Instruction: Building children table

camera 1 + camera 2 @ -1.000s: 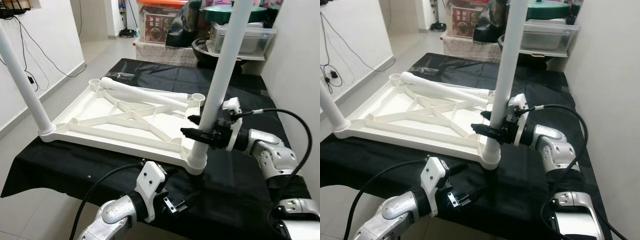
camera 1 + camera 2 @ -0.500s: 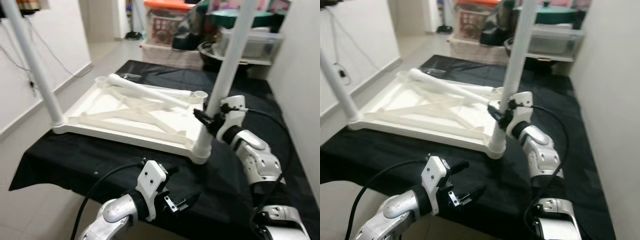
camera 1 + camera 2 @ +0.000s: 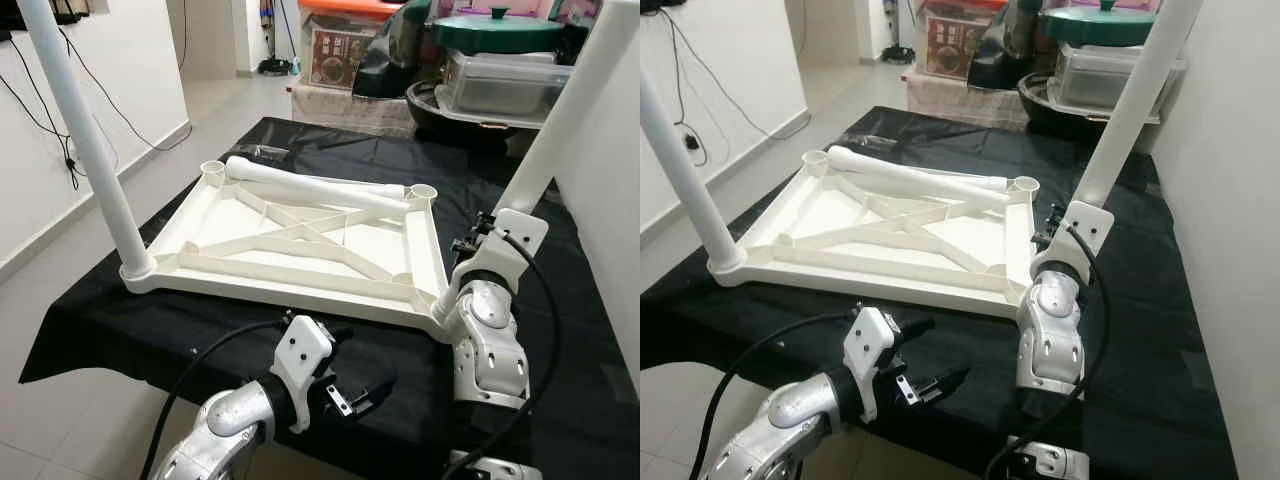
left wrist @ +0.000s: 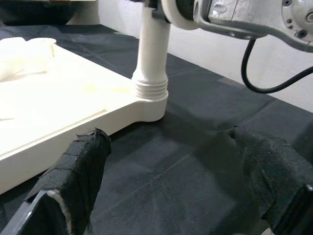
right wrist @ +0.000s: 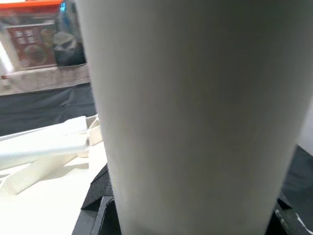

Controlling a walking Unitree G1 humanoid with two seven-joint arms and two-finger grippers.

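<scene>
A white table top [image 3: 300,250] lies upside down on the black-covered table [image 3: 90,325]. One white leg [image 3: 85,150] stands in its near left corner. A second leg [image 3: 555,130] sits in the near right corner socket [image 4: 149,100] and leans to the right. My right gripper [image 3: 480,232] is shut around the lower part of this leg [image 5: 195,122], with black fingers [image 5: 98,200] on both sides. A loose leg [image 3: 315,184] lies across the far side of the top. My left gripper [image 3: 355,385] hangs open at the table's front edge with nothing between its fingers [image 4: 78,166].
Storage boxes and a plastic bin with a green lid [image 3: 500,30] stand behind the table. A white wall [image 3: 610,200] runs close on the right. Open floor [image 3: 60,290] lies to the left, with cables on the left wall.
The camera has shifted. My right arm has swung round the near right leg: its forearm now stands upright below it, and the leg leans further right. The left gripper stays put.
</scene>
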